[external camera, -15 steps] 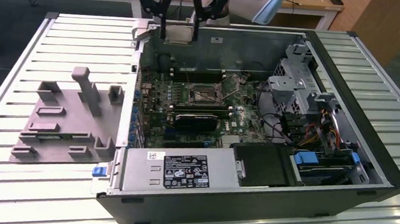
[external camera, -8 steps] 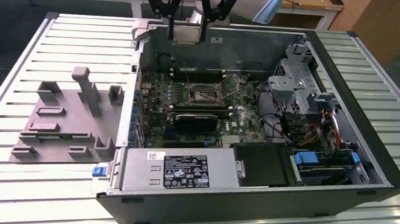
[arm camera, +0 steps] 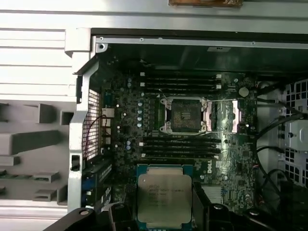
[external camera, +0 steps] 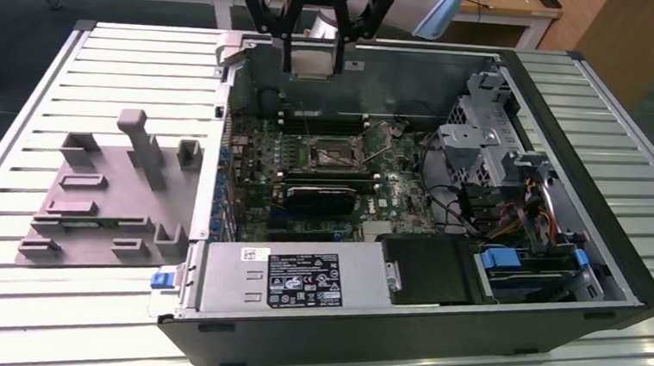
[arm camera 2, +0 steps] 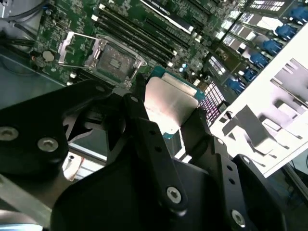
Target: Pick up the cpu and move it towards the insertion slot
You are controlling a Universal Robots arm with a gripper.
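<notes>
Second wrist view shows our gripper [arm camera 2: 168, 108] closed on the cpu [arm camera 2: 169, 103] by its side edges, near frame centre. We judge it light, stiff, fragile underneath. The insertion slot [arm camera 2: 109, 57] lies upper left, well apart.

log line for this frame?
gripper: shut on cpu | cpu: lifted, above open case | insertion slot: empty, cpu not over it

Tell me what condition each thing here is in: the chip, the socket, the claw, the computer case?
cpu: held in the gripper, lifted above the motherboard, metal top showing.
gripper: shut on the cpu, high over the open case.
insertion slot: empty, frame open, dark centre bare.
computer case: lying on its side, side panel off, insides exposed.
grey fixture blocks: on the table beside the case, a thin green memory stick in them.
</notes>
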